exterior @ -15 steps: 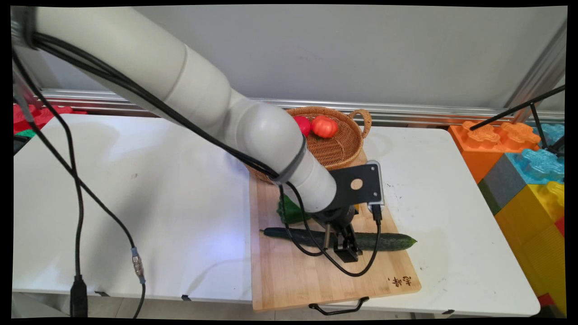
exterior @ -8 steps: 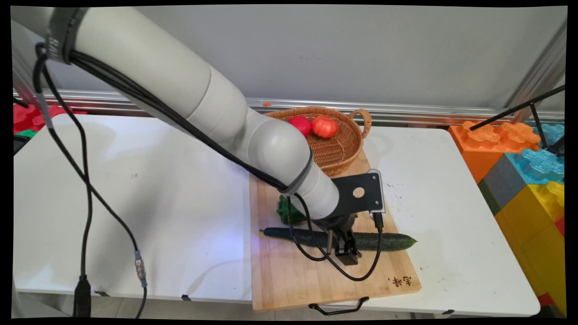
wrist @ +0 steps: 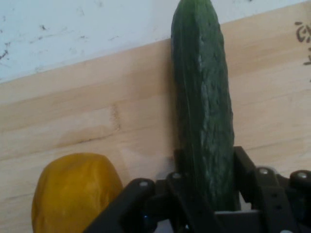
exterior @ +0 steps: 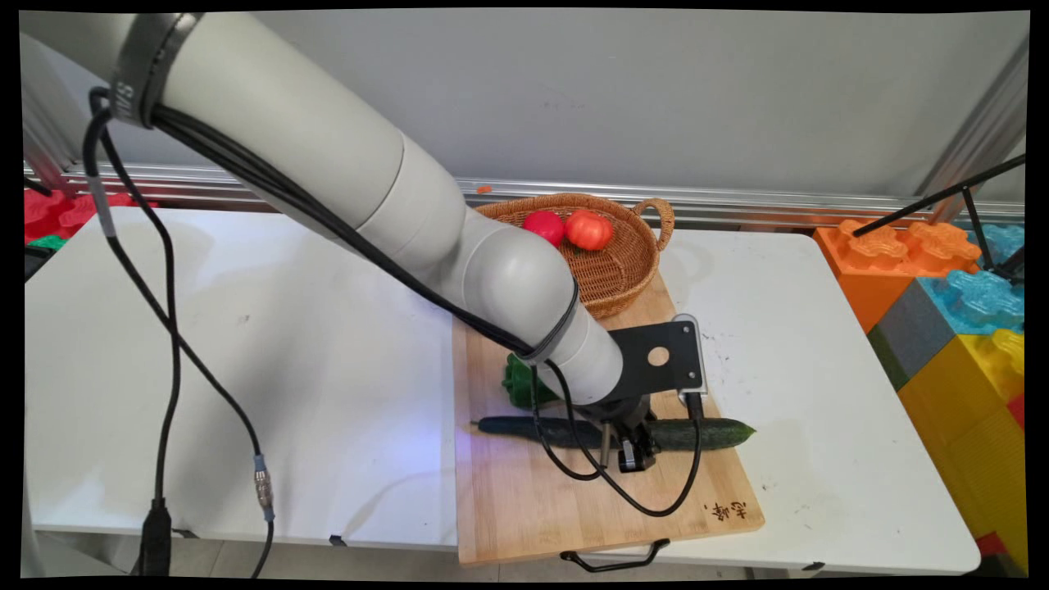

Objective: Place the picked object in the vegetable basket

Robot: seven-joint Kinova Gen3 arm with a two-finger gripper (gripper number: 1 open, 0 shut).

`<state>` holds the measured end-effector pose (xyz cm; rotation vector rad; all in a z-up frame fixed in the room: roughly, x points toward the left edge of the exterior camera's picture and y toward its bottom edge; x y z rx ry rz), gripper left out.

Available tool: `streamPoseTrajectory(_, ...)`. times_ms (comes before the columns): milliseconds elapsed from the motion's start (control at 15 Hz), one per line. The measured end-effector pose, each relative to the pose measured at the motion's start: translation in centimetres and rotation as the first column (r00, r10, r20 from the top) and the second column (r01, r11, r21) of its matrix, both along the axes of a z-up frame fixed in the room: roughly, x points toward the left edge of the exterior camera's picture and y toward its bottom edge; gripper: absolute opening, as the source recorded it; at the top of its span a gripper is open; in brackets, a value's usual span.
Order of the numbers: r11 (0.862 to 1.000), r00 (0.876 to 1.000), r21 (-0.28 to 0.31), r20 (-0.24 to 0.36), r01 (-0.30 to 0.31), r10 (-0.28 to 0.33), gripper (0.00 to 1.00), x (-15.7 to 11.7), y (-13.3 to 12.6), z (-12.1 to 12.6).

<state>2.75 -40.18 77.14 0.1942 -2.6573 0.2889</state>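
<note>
Your gripper point(exterior: 629, 456) fingers sit closed against the cucumber point(wrist: 204, 111); keep it centred, clear of the yellow fruit point(wrist: 75, 191) at 8 o'clock.

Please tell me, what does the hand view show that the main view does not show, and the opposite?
Only the hand view shows a yellow rounded fruit or vegetable on the board beside the cucumber; in the main view the arm hides it. Only the main view shows the wicker basket with two red tomatoes, a green vegetable behind the arm, and coloured blocks at the right. Both show the cucumber lying on the wooden cutting board, and the gripper with a finger on each side of it.
</note>
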Motion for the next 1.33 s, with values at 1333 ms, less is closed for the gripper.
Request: streamPoseTrajectory(1333, 0.986, 1.000, -0.169, 0.008, 0.015, -0.014, 0.00, 4.7, -6.7, 17.1)
